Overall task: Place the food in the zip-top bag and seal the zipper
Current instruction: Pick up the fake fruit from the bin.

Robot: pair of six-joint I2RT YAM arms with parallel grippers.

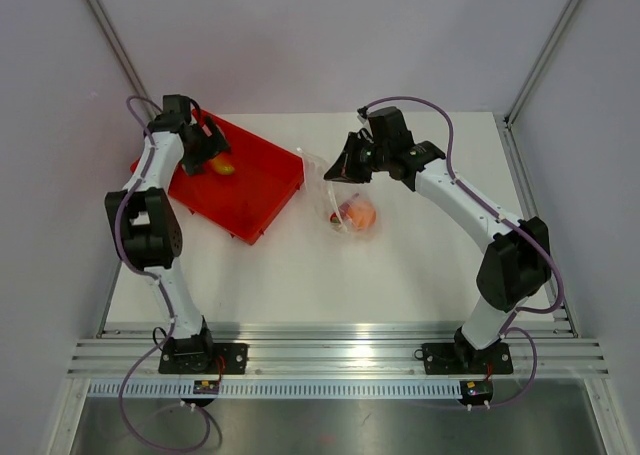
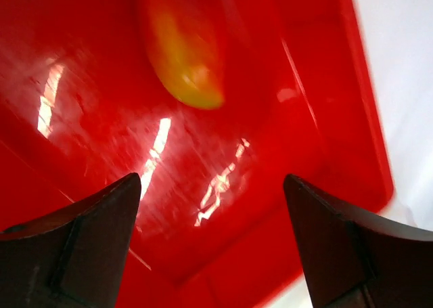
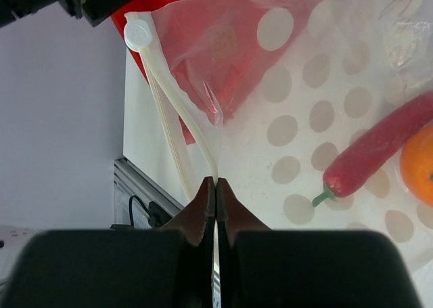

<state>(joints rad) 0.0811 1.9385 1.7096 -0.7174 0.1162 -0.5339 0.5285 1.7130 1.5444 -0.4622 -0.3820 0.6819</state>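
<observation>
The zip-top bag (image 1: 340, 190) lies right of the red tray, holding orange food (image 1: 357, 213). In the right wrist view the bag (image 3: 298, 112) is transparent with pale dots. A red pepper-shaped piece (image 3: 379, 149) and an orange ball (image 3: 421, 164) lie inside. My right gripper (image 1: 338, 171) is shut on the bag's mouth edge, pinching the white zipper strip (image 3: 177, 101) at the fingertips (image 3: 215, 181). My left gripper (image 1: 213, 155) is open and empty (image 2: 213, 186) above the tray, just short of a yellow-orange oval piece (image 2: 186, 57) that lies in it (image 1: 223, 166).
The red tray (image 1: 255, 190) sits at the back left; its rim (image 2: 369, 118) runs along the right of the left wrist view. White table surface (image 1: 300, 275) spreads in front. Metal rails run along the near edge, and grey walls stand behind.
</observation>
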